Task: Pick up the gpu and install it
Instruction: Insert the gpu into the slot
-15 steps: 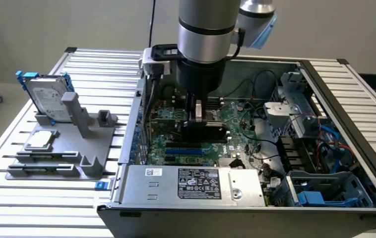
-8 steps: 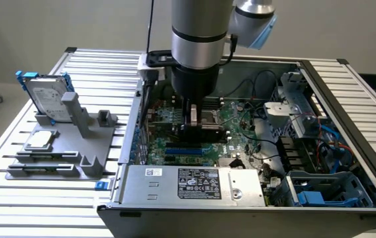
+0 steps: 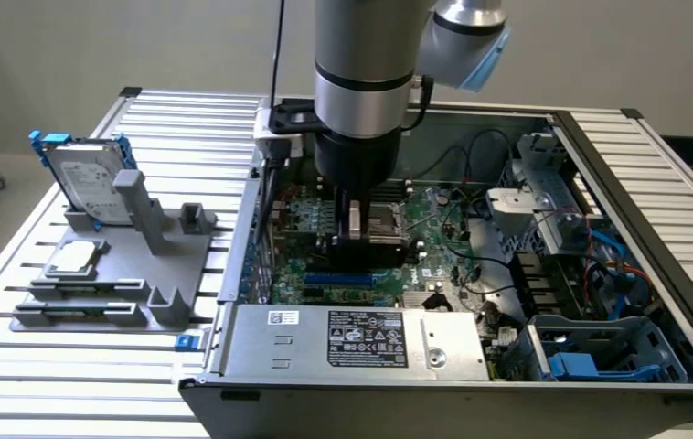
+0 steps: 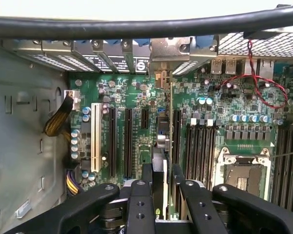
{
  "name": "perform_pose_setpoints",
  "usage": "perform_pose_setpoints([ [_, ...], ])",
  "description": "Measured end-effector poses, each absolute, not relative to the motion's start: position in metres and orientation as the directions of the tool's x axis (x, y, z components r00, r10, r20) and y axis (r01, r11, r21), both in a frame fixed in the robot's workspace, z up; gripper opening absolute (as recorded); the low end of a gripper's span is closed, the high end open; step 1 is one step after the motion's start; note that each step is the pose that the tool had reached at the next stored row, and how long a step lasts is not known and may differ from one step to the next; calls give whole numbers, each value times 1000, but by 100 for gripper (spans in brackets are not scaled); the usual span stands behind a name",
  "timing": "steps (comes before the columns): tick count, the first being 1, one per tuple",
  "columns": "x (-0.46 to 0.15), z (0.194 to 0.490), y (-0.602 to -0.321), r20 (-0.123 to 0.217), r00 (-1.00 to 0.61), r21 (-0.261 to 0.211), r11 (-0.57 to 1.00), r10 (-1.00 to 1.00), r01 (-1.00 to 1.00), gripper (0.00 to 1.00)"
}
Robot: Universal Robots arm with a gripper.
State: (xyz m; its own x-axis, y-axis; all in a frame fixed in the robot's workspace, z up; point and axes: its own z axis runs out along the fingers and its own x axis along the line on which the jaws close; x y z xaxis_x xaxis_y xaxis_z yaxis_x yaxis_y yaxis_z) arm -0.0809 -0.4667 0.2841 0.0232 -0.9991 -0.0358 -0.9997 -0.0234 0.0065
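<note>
Black hand (image 4: 162, 170) grips the gpu (image 4: 161, 139) edge-on above the green motherboard (image 4: 127, 92).

Arm (image 3: 365, 91) inside open computer case (image 3: 444, 407), hard drive (image 3: 82, 183) on stand (image 3: 139, 265)

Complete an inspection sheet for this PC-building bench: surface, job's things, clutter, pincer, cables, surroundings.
surface: slatted metal table, open case on it.
job's things: gpu upright, edge-on, over the motherboard slots; seating unclear.
clutter: hard drive and silver chip on a grey fixture.
pincer: shut on the gpu.
cables: red twisted wire, yellow-black bundle, black cable by the camera.
surroundings: plain wall.
</note>
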Motion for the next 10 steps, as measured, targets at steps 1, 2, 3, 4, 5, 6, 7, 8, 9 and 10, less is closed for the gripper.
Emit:
perform_pose_setpoints([
  [1, -81, 283, -467, -36, 23, 7, -23, -999, -1000, 27],
  [2, -81, 282, -467, -36, 22, 7, -22, -999, -1000, 27],
  [3, -81, 282, -467, -36, 21, 7, -22, -999, -1000, 27],
  [4, -81, 280, -467, -36, 21, 7, -21, -999, -1000, 27],
  [5, -81, 279, -467, -36, 21, 7, -21, -999, -1000, 27],
  [6, -81, 278, -467, -36, 21, 6, -21, -999, -1000, 27],
  [7, -81, 277, -467, -35, 21, 7, -21, -999, -1000, 27],
  [8, -81, 276, -467, -35, 21, 7, -21, -999, -1000, 27],
  [9, -81, 274, -467, -35, 21, 7, -21, -999, -1000, 27],
  [10, -81, 273, -467, -35, 20, 7, -21, -999, -1000, 27],
])
